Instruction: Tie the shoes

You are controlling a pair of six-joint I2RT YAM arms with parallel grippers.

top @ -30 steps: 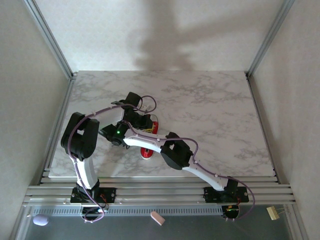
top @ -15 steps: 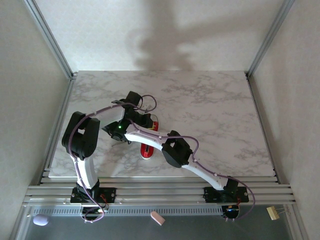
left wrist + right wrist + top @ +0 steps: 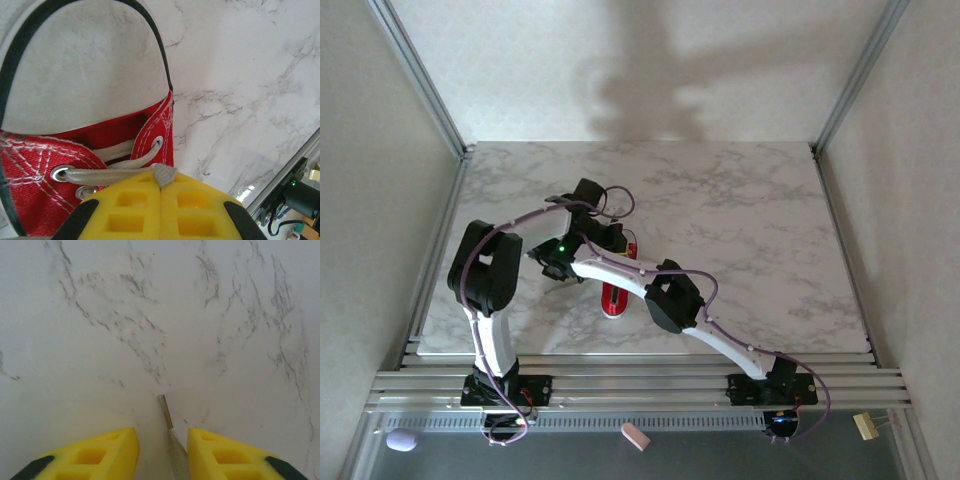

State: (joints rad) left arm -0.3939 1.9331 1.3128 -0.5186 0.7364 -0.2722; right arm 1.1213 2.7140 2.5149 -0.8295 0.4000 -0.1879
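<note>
Where the two arms cross left of centre in the top view lies item one: a red sneaker (image 3: 614, 298), lengthwise up the frame, on the lower-middle part of the marble table (image 3: 760, 230).

Item, sneaker, left wrist view: the white toe cap (image 3: 80, 65) with its black edging fills the upper left. Red canvas with white stitching and metal eyelets (image 3: 59, 173) sits at lower left. No lettering on it can be read.

Item, lace (image 3: 112, 175): white and flat, running from the eyelet to the bottom centre.

Item, left gripper (image 3: 161, 186): the yellow pads are pressed together, pinching the lace at their tip.

Item, right gripper (image 3: 162, 437): the yellow fingers stand apart at the bottom of the right wrist view. A lace end with a stiff tip (image 3: 165, 412) lies on the marble in the gap, and neither finger visibly touches it.

Item, edges: aluminium rails (image 3: 640, 383) run along the near edge at the bottom of the top view and carry both arm bases. Slanted frame posts (image 3: 420, 75) stand at upper left and upper right.

Item, open room: bare marble spreads to the right of the sneaker and across the upper part of the table. Its left side is crowded by the arms.

Item, off-table: a pink object (image 3: 635, 437), a lavender object (image 3: 402, 440) and a tan clip (image 3: 865, 425) lie below the rails.
</note>
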